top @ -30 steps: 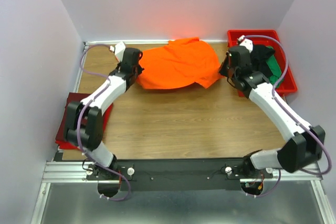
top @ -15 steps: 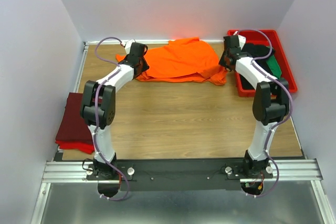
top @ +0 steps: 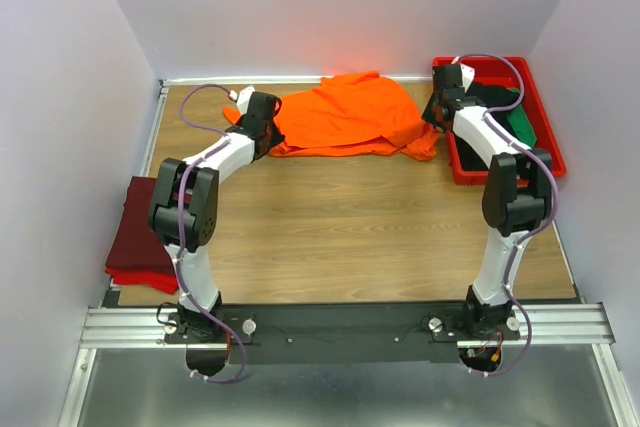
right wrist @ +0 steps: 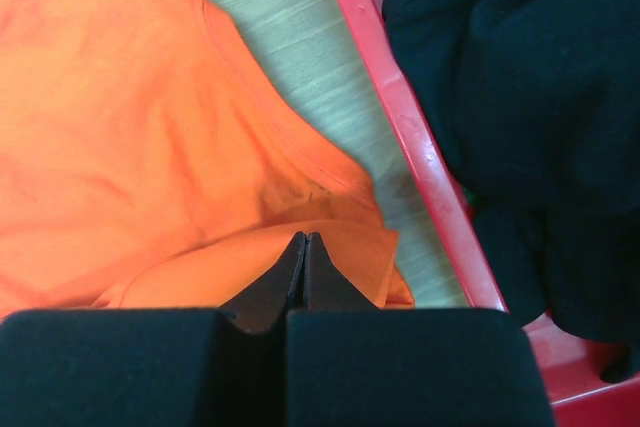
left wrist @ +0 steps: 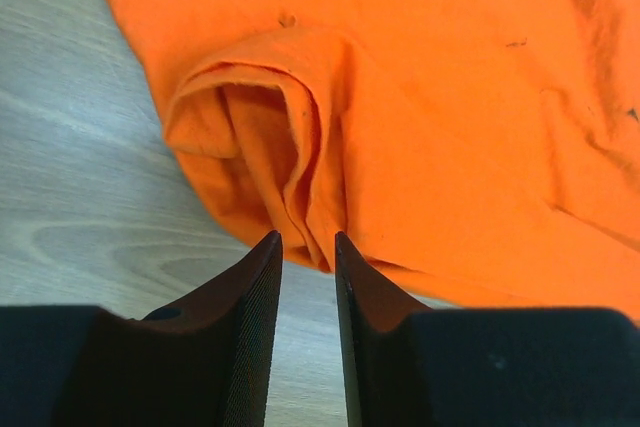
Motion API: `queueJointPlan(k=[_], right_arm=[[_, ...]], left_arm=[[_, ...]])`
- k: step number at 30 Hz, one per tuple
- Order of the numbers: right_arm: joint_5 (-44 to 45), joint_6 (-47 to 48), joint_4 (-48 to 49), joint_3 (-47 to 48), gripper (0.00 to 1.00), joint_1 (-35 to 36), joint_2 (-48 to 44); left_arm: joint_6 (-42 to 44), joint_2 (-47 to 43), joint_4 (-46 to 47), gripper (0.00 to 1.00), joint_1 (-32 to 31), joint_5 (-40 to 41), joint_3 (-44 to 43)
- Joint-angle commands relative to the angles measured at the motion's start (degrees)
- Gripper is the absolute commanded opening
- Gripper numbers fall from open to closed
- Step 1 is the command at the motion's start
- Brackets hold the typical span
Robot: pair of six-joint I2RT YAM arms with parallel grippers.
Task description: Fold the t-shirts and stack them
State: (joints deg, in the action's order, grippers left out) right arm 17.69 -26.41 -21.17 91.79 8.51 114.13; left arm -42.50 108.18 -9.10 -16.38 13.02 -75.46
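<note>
While orange shirt (top: 345, 117) lies rumpled at table's (top: 350, 217) far edge beside tray (right wrist: 400, 107), right fingers (right wrist: 285, 282) pinch its hem, likely pinning corner for spreading; left fingers (left wrist: 255, 287) parted, empty, just short of fold.

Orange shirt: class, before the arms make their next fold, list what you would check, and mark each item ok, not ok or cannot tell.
1. The left gripper is not clamped on the shirt: ok; its jaws stand open.
2. The right gripper has a grip: cannot tell; its jaws are shut at the shirt's right edge, but any pinch is hidden.
3. The shirt lies flat: not ok; a fold bunches at its left edge.
4. The shirt is clear of the tray: ok; the table shows between them.
5. The stack is tidy: cannot tell; the left arm hides part of it.
</note>
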Motion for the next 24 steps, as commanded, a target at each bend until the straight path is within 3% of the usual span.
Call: queueJointPlan(k=[1, 24], right_arm=[[-1.7, 0.5, -0.5, 1.4, 0.00, -0.3, 0.4], [-3.2, 0.3, -0.4, 1.2, 0.00, -0.3, 0.4]], left_arm=[[-1.6, 2.2, 1.5, 0.35, -1.5, -0.9, -0.7], [-4.0, 8.6, 2.7, 0.35, -2.3, -1.1, -2.0]])
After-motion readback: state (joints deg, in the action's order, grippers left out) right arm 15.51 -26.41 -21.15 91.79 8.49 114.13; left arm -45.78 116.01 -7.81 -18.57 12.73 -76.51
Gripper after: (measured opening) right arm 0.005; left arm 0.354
